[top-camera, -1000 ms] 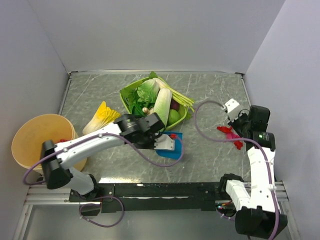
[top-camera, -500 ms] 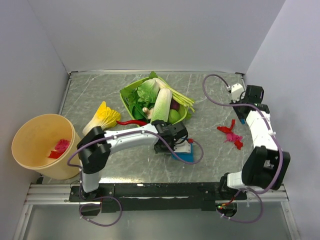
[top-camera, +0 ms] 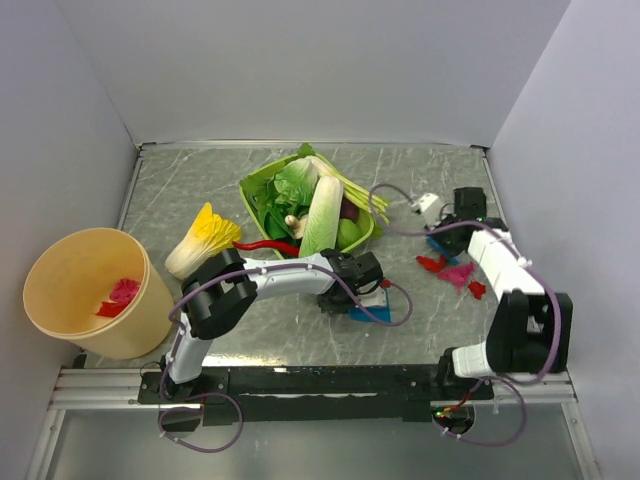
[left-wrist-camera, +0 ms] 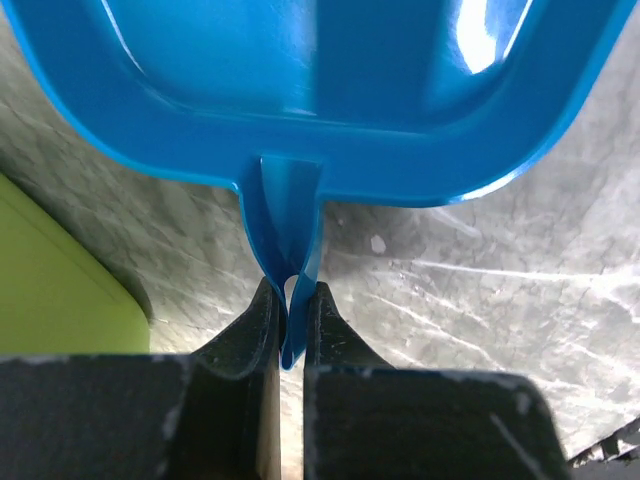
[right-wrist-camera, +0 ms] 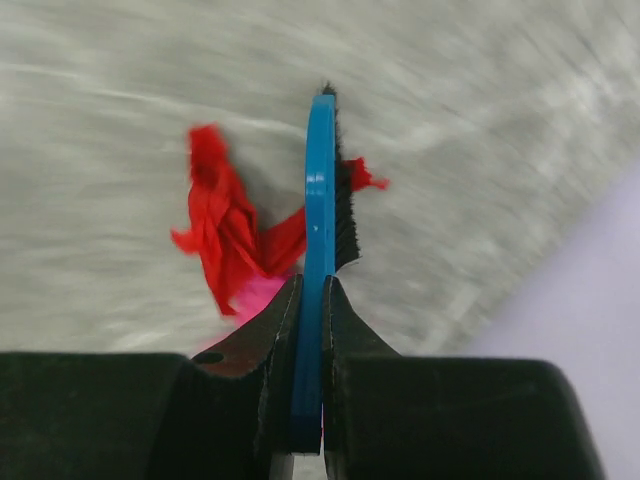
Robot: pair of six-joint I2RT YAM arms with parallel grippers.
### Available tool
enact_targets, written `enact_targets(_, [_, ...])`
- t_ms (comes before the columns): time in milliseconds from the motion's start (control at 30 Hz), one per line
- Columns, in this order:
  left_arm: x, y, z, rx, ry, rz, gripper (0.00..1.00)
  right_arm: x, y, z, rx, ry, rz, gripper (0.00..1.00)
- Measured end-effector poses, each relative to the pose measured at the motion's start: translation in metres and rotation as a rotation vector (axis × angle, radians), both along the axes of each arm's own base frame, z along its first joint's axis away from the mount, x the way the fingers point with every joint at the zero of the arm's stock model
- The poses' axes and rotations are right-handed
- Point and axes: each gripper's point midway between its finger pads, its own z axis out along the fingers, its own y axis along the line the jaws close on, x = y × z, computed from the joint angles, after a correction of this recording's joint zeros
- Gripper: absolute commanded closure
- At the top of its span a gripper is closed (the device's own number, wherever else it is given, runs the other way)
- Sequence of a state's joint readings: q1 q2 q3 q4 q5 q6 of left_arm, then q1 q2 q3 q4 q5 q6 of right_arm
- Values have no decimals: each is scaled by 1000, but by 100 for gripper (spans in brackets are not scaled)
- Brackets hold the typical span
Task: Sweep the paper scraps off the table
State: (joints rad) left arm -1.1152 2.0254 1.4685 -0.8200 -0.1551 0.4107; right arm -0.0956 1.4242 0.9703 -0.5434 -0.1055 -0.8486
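Now the paper scraps (top-camera: pixel 455 272) are lying in a red and pink clump on the right side of the table (top-camera: pixel 190 190). Other scraps (top-camera: pixel 118 295) are sitting in the tan bucket (top-camera: pixel 60 280) by its near left corner. My right claw (right-wrist-camera: pixel 310 290) is pinching a blue brush (right-wrist-camera: pixel 320 180), whose bristles are touching the clump. My left claw (left-wrist-camera: pixel 294 300) is clamping the handle of a blue dustpan (left-wrist-camera: pixel 330 90), which is lying flat, left of the clump and apart from it. A green basket (top-camera: pixel 250 186) of vegetables is sitting just behind the dustpan, with a red chili (top-camera: pixel 262 245) and a yellow-white cabbage (top-camera: pixel 203 238) beside it.
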Motion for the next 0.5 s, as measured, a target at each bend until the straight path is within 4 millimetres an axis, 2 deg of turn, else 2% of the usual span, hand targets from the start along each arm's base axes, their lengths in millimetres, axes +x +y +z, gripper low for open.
enact_targets(133, [2,-7,1,-31,-9,13,77,-31,68,17,105,-5,161,100])
enact_targets(200, [3,-10,1,-43,-9,14,74,-48,86,28,162,-2,186,100])
enact_targets(333, [0,-14,-1,-68,5,21,63,-68,82,48,201,-16,111,100])
enact_targets(500, [-6,-8,-1,-81,28,27,56,-72,48,83,161,-132,-109,100])
